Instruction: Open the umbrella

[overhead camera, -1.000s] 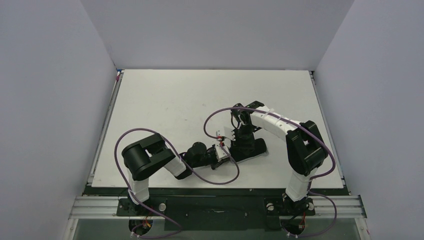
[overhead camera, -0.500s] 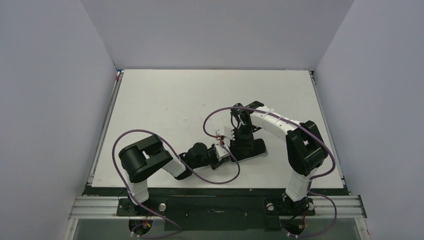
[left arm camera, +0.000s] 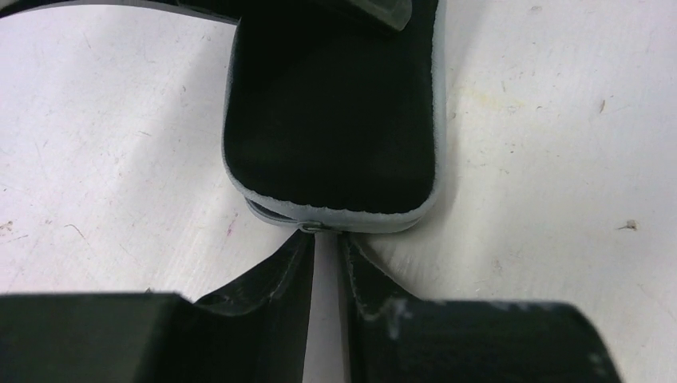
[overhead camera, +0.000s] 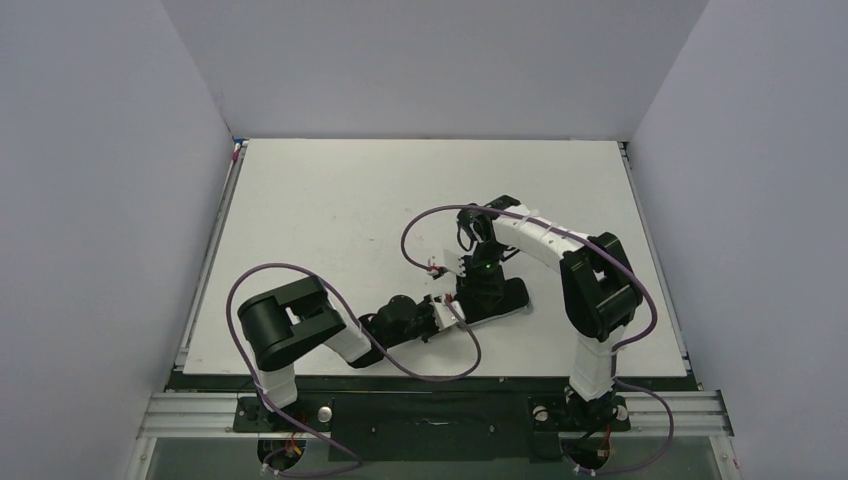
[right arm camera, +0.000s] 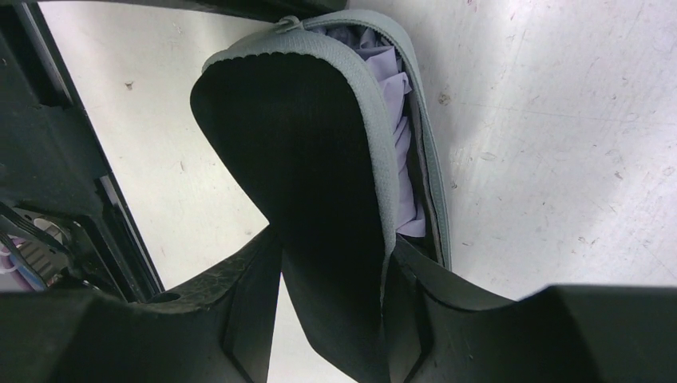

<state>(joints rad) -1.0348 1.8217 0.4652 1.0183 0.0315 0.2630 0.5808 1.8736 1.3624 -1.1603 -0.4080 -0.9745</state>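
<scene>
The umbrella (overhead camera: 500, 298) lies folded on the table in front of the right arm, inside a black cover with a grey rim. Lavender canopy folds (right arm camera: 401, 144) show through the cover's open side. My right gripper (right arm camera: 331, 255) is shut on the cover's black flap (right arm camera: 307, 152), which runs between its fingers. My left gripper (left arm camera: 326, 239) points at the cover's near end (left arm camera: 331, 120). Its fingertips (left arm camera: 297, 251) touch the grey rim beside a small metal zip tab (left arm camera: 313, 227). Only a narrow slit separates the jaws, and whether they pinch the tab cannot be told.
Both arms meet low over the white table (overhead camera: 330, 200) near its front middle. Purple cables (overhead camera: 440, 215) loop from each wrist. Grey walls (overhead camera: 100, 200) close in the left, right and back sides.
My left gripper's jaws have narrowed, and that arm has shifted slightly. The right arm has leaned a little further left over the umbrella, which stays in place.
</scene>
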